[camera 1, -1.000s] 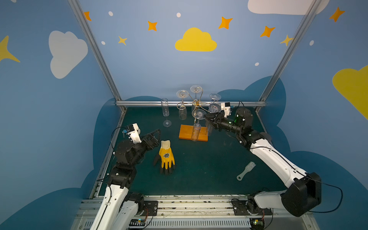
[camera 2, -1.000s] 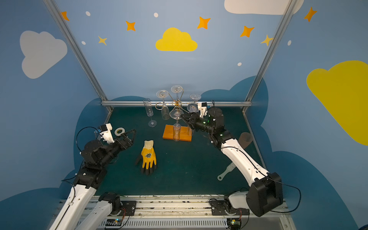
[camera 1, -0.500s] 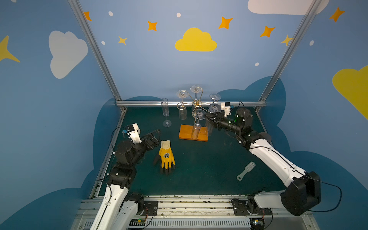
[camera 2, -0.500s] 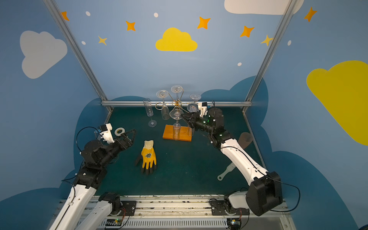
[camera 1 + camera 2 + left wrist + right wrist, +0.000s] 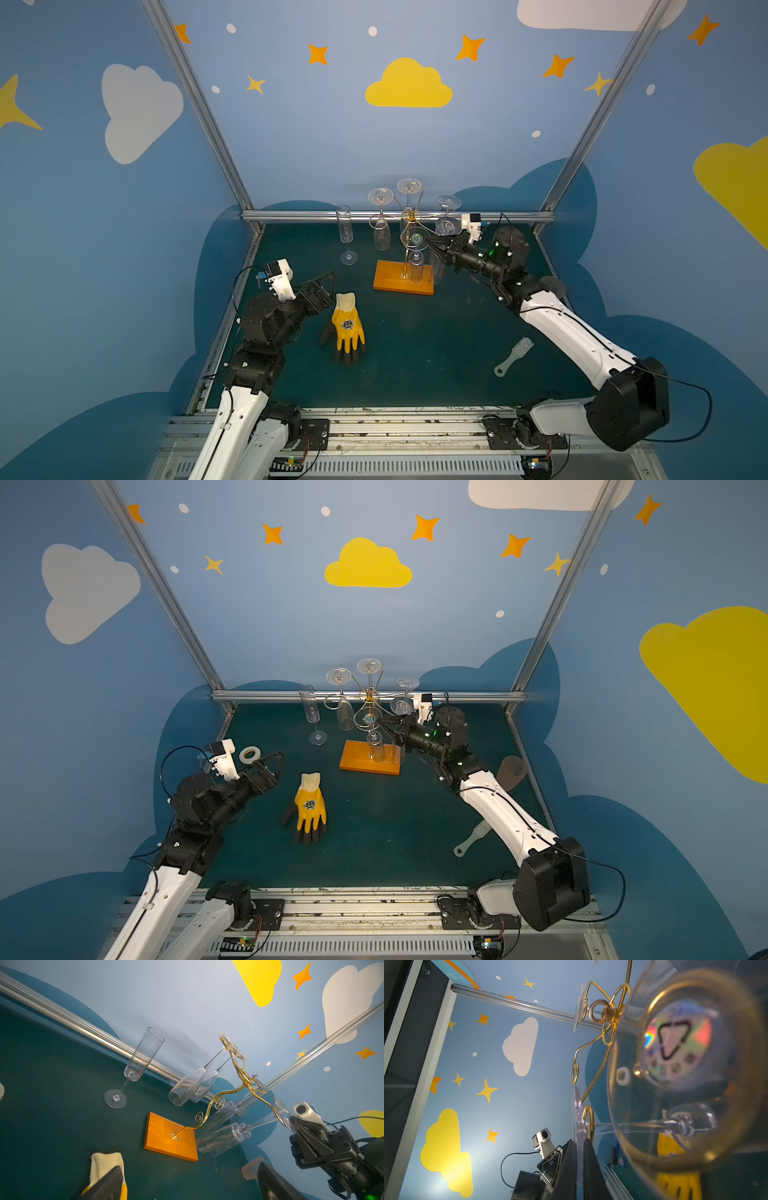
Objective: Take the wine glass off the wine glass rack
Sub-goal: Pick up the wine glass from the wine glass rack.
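The wine glass rack (image 5: 397,277) stands on the green desk (image 5: 419,357), with its orange base flat and its gold wire arms curling out from one post. The wine glass (image 5: 415,262) hangs upside down from the arm of the rack that points toward the right arm. Its bowl is down near the base and its round foot is uppermost, seated on a gold curl. The right gripper (image 5: 430,241) reaches in roughly level from the rack's right-arm side and is clenched on the rim of that foot. In the right wrist view its two black fingers (image 5: 568,1159) pinch the thin clear disc edge-on, one on each face. The gold curl sits just past the fingertips, and the stem runs from it to the bowl. In the left wrist view the fingertips meet the foot at its outer edge, on the side away from the post. Four other glasses (image 5: 381,239) hang bowl-down from the rack's remaining arms. An upright flute (image 5: 345,232) stands on the desk beside the rack on its left-arm side, apart from the base. The left gripper (image 5: 330,286) is well apart from the rack, out in front on the left-arm side, with its jaws spread wide and holding nothing. A yellow glove (image 5: 348,328) lies in front of the rack, just beside that gripper. A white brush (image 5: 513,358) lies well in front of the rack on its right-arm side.
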Controlling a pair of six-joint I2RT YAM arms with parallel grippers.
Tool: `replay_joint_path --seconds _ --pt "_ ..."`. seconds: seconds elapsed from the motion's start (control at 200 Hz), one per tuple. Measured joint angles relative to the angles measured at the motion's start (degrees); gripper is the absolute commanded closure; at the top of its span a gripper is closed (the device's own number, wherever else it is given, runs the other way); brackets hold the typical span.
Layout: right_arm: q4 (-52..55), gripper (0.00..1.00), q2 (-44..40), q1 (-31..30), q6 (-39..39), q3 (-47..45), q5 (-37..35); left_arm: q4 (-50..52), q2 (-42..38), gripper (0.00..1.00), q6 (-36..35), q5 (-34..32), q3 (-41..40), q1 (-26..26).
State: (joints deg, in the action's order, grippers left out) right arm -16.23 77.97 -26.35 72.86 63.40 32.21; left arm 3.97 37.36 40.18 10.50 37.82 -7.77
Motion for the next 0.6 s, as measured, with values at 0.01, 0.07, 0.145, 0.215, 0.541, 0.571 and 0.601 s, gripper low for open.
replay_joint_path --seconds 0.01,0.07,0.145,0.215,0.541,0.571,0.601 --pt "0.0 1.0 0.0 0.0 0.04 -0.02 0.02 -0.02 0.0 0.01 0.0 0.0 -0.02 0.0" --pt "-0.2 1.0 0.0 0.02 0.28 -0.11 0.0 0.11 -0.04 0.01 -0.11 0.0 -0.07 0.0" --pt "-0.55 1.0 -0.02 0.04 0.52 -0.35 0.02 0.24 -0.17 0.01 -0.13 0.0 -0.07 0.0" --pt "-0.92 1.0 -0.02 0.07 0.87 -0.48 0.02 0.28 -0.35 0.01 -0.15 -0.02 -0.07 0.0" --pt "-1.36 1.0 -0.02 0.37 4.5 -0.74 0.55 0.35 -0.57 0.01 -0.76 -0.44 -0.07 0.0" --pt "-1.38 1.0 -0.02 0.39 5.01 -0.74 0.68 0.35 -0.63 0.01 -0.85 -0.55 -0.07 0.0" --pt "-1.42 1.0 -0.02 0.39 5.53 -0.74 0.81 0.35 -0.72 0.01 -0.96 -0.68 -0.07 0.0"
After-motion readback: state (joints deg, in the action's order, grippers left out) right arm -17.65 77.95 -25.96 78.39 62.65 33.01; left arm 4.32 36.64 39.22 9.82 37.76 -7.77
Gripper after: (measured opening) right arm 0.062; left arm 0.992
